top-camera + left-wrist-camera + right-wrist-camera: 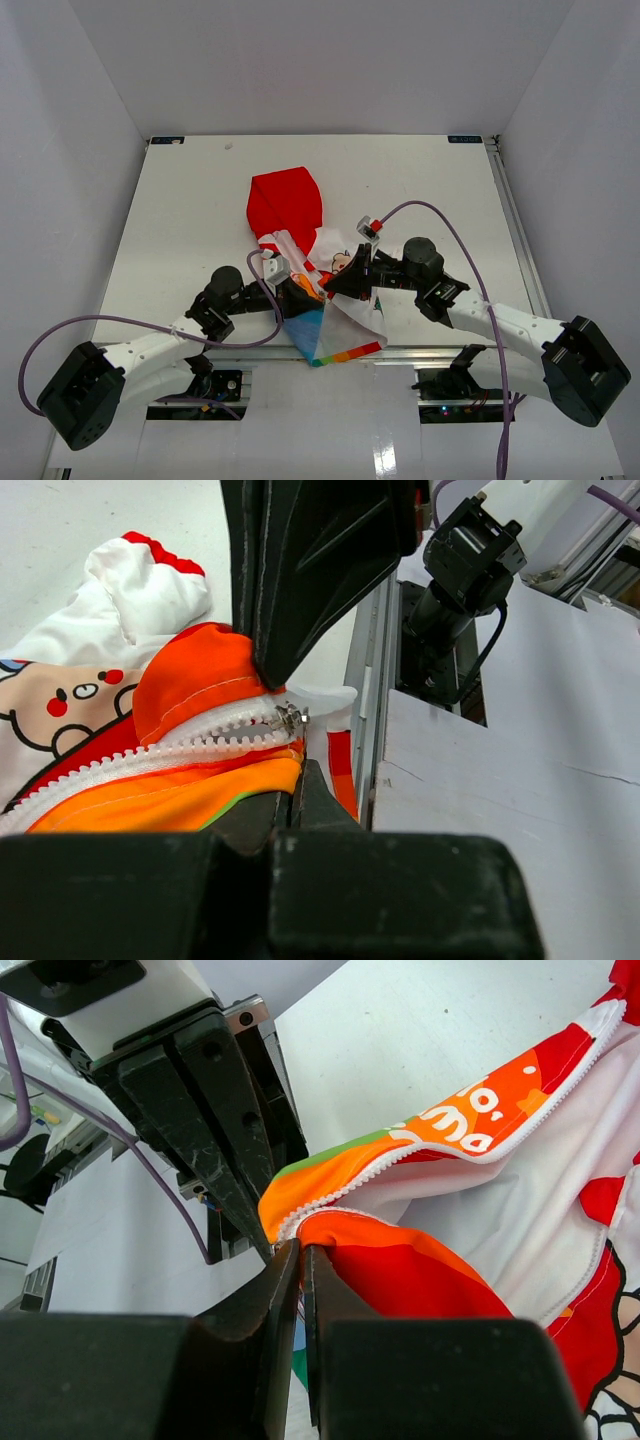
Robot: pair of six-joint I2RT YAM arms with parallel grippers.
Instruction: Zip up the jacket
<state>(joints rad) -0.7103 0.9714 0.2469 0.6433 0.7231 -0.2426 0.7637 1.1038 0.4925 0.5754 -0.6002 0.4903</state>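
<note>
jacket (190,680) slider (290,718), left wrist only

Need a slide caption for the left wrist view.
Left gripper shut on the jacket at its orange hem, right by the metal zipper slider.

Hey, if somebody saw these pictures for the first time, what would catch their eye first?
The bright jacket with its red hood, bunched on the white table, stands out first. Near the front edge the left gripper and the right gripper are both pinched shut on its orange fabric, facing each other. In the left wrist view the metal zipper slider sits at the end of the white teeth.
</note>
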